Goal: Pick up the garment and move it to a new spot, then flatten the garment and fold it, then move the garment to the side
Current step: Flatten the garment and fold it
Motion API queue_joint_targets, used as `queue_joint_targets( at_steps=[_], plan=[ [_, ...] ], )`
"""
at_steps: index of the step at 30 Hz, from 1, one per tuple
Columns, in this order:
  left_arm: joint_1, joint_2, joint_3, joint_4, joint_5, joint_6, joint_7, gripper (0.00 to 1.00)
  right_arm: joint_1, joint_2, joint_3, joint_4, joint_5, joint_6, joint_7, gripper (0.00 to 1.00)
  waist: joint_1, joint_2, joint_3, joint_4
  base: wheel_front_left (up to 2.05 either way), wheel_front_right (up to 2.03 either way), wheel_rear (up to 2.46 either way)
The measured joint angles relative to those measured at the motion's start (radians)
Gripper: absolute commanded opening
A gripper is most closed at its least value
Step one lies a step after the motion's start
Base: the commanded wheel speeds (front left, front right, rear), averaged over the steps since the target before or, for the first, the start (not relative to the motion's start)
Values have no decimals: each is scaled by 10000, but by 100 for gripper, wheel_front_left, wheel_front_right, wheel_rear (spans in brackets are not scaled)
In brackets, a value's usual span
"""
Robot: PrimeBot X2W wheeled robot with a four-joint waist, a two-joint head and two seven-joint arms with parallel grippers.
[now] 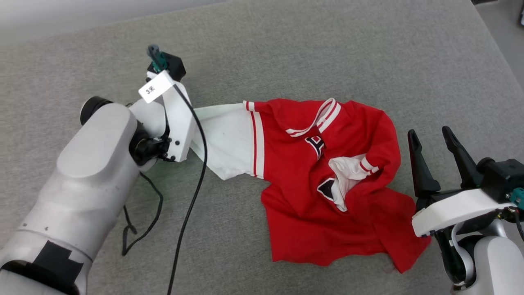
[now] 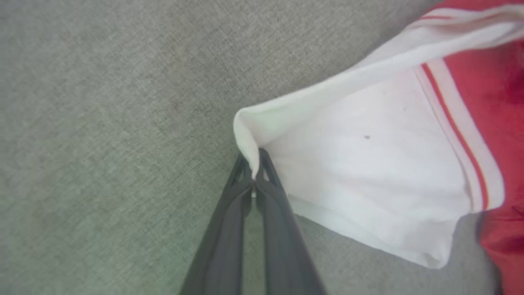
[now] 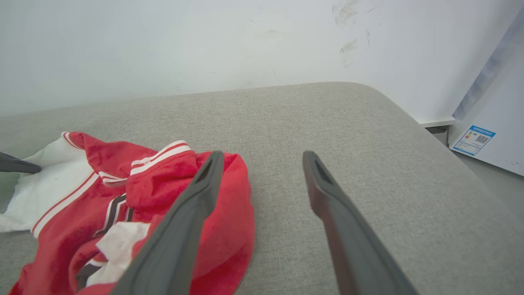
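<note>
In the head view, the shirt (image 1: 327, 196) is lying crumpled, with the grey pad (image 1: 286, 49) under it. One white sleeve (image 1: 225, 139) is sticking out from the shirt's left side, pulled into a point. The left arm (image 1: 98, 164) is reaching to that tip, and its wrist is hiding the fingers there. The right gripper (image 1: 429, 132) is waiting just beside the shirt's right edge. Its jaws are standing wide apart and holding nothing. The other sleeve is lying bunched on the middle of the shirt.

In the left wrist view, the left gripper (image 2: 254, 164) is squeezing shut on the very corner of the sleeve. Only a small fold of cloth is sitting between the tips.

In the right wrist view, one finger of the right gripper is hanging over the shirt's right edge. The other is hanging over bare pad just past the shirt. Neither one is touching.

I think the pick-up is just beginning. The bite is tiny, so the left gripper should be moving slowly and pulling straight away from the shirt, or the cloth may slip out. The right gripper should be taking the shirt's right edge before any big lift. Then the shirt would be hanging spread out, not in a lump.
</note>
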Motion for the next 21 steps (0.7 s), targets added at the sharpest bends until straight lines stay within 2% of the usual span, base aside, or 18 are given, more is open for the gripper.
queue_joint_targets(
  at_steps=[10, 21],
  plan=[
    [379, 763, 570, 180, -763, -15, -982, 0, 222, 8, -98, -82, -263, -2, 353, 100, 0, 0, -703, 739, 0, 0, 0],
    [1859, 1657, 360, -360, -986, -15, -1108, 0, 608, -4, -86, -267, -412, 0, 802, 100, -2, 0, -1560, 1778, 0, 0, 0]
  ],
)
